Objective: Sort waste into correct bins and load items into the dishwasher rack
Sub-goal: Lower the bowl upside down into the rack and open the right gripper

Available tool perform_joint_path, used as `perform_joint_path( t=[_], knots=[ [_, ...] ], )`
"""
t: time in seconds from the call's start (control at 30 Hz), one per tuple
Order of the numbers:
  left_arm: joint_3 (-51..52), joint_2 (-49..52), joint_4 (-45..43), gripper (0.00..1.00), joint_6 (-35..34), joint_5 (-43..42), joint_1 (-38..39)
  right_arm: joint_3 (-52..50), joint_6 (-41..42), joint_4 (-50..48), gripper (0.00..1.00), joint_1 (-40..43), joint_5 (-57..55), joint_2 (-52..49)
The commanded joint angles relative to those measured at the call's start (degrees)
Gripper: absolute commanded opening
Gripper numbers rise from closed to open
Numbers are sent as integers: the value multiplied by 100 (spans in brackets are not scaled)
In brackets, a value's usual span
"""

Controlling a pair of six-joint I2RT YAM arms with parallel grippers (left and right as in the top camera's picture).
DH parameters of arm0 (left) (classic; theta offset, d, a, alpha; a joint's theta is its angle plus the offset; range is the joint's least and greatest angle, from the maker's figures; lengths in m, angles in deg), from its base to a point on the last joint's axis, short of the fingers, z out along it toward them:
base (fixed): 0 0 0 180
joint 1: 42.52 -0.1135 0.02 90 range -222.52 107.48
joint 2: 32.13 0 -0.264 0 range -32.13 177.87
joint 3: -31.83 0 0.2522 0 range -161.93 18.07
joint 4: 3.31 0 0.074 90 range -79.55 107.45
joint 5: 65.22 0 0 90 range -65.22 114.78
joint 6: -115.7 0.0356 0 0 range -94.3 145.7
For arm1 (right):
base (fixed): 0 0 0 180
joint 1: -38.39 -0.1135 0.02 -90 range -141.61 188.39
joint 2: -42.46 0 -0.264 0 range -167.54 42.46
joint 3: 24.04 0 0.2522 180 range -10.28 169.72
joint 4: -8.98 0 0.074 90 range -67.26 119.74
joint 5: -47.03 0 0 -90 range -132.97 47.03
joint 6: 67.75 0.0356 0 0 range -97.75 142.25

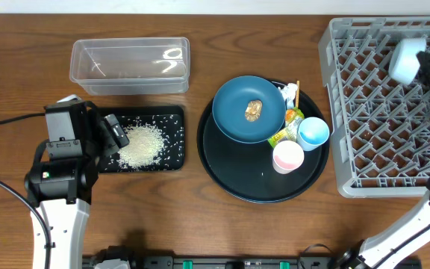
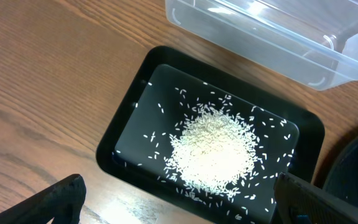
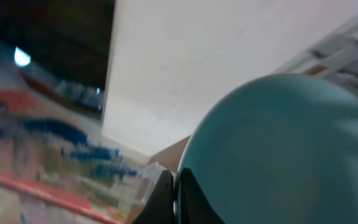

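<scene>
– Bowl [image 1: 405,60] over the rack's [image 1: 364,112] far corner, right jaws pinching its rim. Risk?
– Thin grip; it could slip, land crooked. Left jaws, well away from rack, spread above rice [image 1: 140,146].

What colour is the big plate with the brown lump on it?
The plate is dark blue; the overhead view shows it best.

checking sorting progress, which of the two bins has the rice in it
The shallow black tray: it holds the rice pile plus scattered grains. The clear tub next to it looks empty.
</scene>
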Motion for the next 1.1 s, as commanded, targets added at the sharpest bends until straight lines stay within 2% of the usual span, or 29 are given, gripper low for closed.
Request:
perform_joint_path(
  t=[0.0,0.07,0.17,0.37,0.43,1.07],
  knots=[
    [-83,-4,11,98,28,70,-28,46,876,-778,1,-247,42,-44],
    [-83,-4,11,98,28,70,-28,46,1294,-1207,1,-308,-15,-44],
    [-83,-4,11,98,28,70,-28,44,1226,-1014,1,-417,48,-46],
    [-83,-4,11,98,28,70,-28,44,-205,680,1,-699,164,-57],
    [-83,-4,11,98,28,70,-28,44,-588,960,1,-706,72,-57],
    [-83,-4,11,98,28,68,-28,44,-739,1185,1,-48,50,-57]
  ],
)
